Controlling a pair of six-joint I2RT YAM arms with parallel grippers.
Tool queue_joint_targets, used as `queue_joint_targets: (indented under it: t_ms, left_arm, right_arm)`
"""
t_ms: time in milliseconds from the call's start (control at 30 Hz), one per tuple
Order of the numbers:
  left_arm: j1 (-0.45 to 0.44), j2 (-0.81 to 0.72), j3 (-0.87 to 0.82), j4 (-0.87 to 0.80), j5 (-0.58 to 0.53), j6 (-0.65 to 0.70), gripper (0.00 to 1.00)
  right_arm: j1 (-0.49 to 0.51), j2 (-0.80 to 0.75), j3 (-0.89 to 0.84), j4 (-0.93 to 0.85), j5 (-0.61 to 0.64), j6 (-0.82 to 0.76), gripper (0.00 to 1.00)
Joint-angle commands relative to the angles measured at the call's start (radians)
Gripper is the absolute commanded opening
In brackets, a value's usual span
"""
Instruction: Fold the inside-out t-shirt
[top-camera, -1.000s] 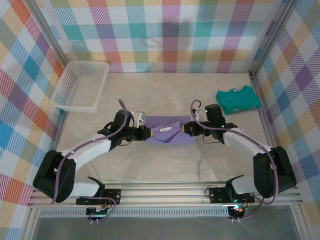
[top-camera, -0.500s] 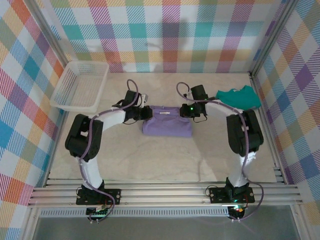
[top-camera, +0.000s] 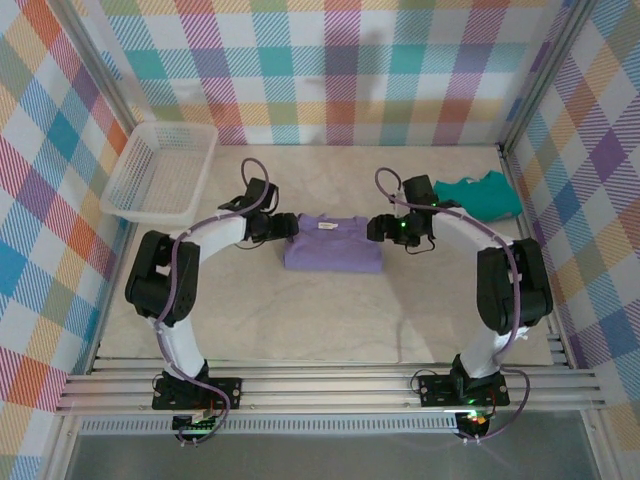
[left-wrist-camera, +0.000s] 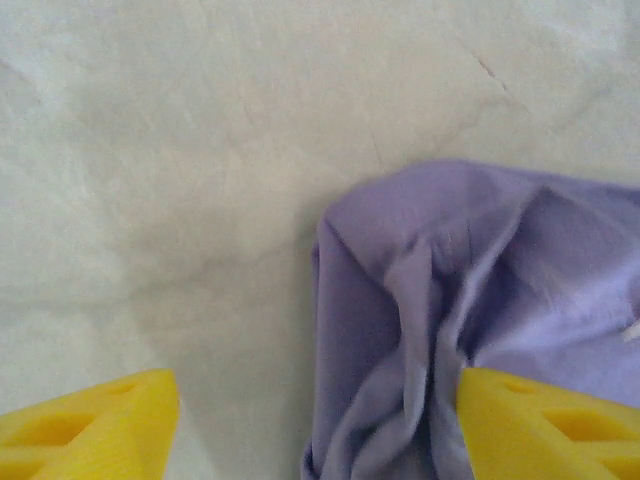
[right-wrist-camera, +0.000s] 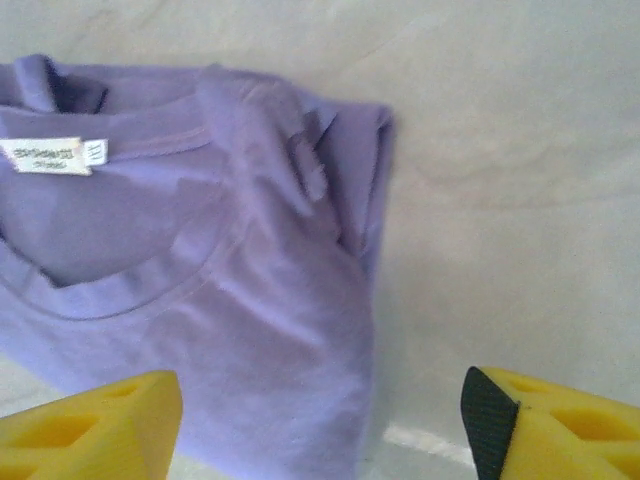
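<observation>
The t-shirt lies long axis left to right; left jaws and right jaws gape empty at opposite ends, equally near.

We are letting go of the inside-out t-shirt, with our left gripper and right gripper spreading wide and drawing slightly outward from its side edges.

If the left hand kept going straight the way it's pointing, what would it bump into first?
Probably the bunched edge of the purple t-shirt, right ahead of the open left hand; the bare table lies just beside it.
</observation>
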Motion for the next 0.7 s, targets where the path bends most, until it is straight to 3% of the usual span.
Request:
queue_joint_targets:
  t_ms: [0,133,333,667]
  left_arm:
    - [0.005,0.029,-0.025,-0.011,0.069,-0.015,0.74]
    - [0.006,0.108,0.017,-0.024,0.061,0.002,0.67]
    - [0.011,0.167,-0.003,-0.014,0.073,-0.006,0.37]
    - [0.013,0.17,-0.051,0.052,0.148,-0.022,0.13]
  right_arm:
    - [0.008,0.077,-0.018,0.062,-0.098,0.061,0.76]
    - [0.018,0.167,0.025,0.107,-0.158,0.093,0.76]
    - [0.048,0.253,0.045,0.175,-0.189,0.146,0.72]
    - [0.084,0.319,0.118,0.255,-0.291,0.233,0.46]
